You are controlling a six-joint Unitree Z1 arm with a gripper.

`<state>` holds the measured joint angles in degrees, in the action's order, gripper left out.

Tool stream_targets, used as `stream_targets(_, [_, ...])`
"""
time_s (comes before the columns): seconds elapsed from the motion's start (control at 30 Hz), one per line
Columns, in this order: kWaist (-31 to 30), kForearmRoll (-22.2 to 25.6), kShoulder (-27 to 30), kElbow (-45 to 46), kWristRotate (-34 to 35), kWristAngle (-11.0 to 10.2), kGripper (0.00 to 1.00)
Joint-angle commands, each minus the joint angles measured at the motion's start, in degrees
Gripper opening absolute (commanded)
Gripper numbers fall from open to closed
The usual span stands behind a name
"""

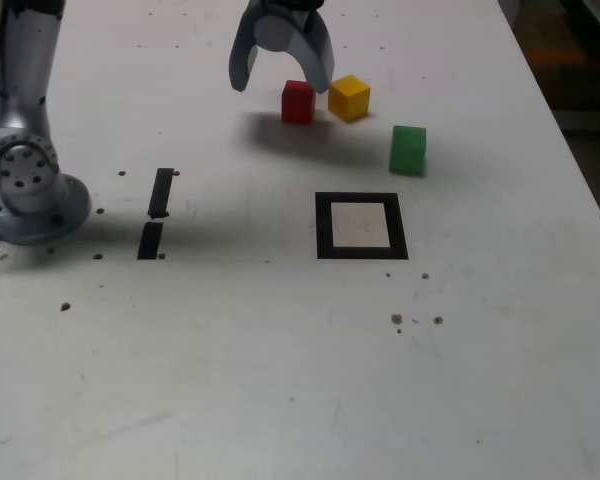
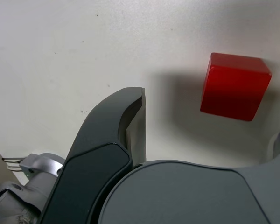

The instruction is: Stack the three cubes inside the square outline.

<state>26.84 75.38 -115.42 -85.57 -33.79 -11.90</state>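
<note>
1. Hanging over the far part of the white tabletop (image 1: 280, 380), the gripper (image 1: 280, 78) is seen with its fingers (image 2: 130, 116) spread wide and nothing held between them.
2. The red cube (image 1: 298, 101) is found just beside the fingertip on the exterior view's right, untouched.
3. The yellow cube (image 1: 349, 98) is set close to the red one, on its right in the exterior view.
4. The green cube (image 1: 408, 149) is placed apart, nearer the square outline (image 1: 361, 225), whose interior is left unoccupied.
</note>
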Motion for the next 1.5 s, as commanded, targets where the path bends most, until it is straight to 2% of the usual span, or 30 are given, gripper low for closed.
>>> stream_targets(0.0, [0.2, -1.1, -1.2, 0.4, 0.0, 0.4, 0.94])
stream_targets(0.23, [1.3, -4.2, -5.0, 1.3, -0.1, 1.1, 0.91])
stream_targets(0.53, [2.5, -4.8, -6.0, 0.3, -0.7, 0.0, 0.85])
stream_targets(0.63, [2.7, -4.5, -6.3, -0.3, -1.0, -0.2, 0.78])
stream_targets(0.83, [2.7, -4.3, -6.4, -0.8, -1.3, -0.3, 0.54])
stream_targets(1.17, [2.7, -4.3, -6.6, -1.4, -0.9, 0.7, 0.35])
stream_targets(1.33, [2.7, -4.5, -6.2, -1.2, 0.2, 1.2, 0.23])
stream_targets(1.47, [2.7, -4.6, -6.1, -1.0, 0.5, 1.4, 0.18])
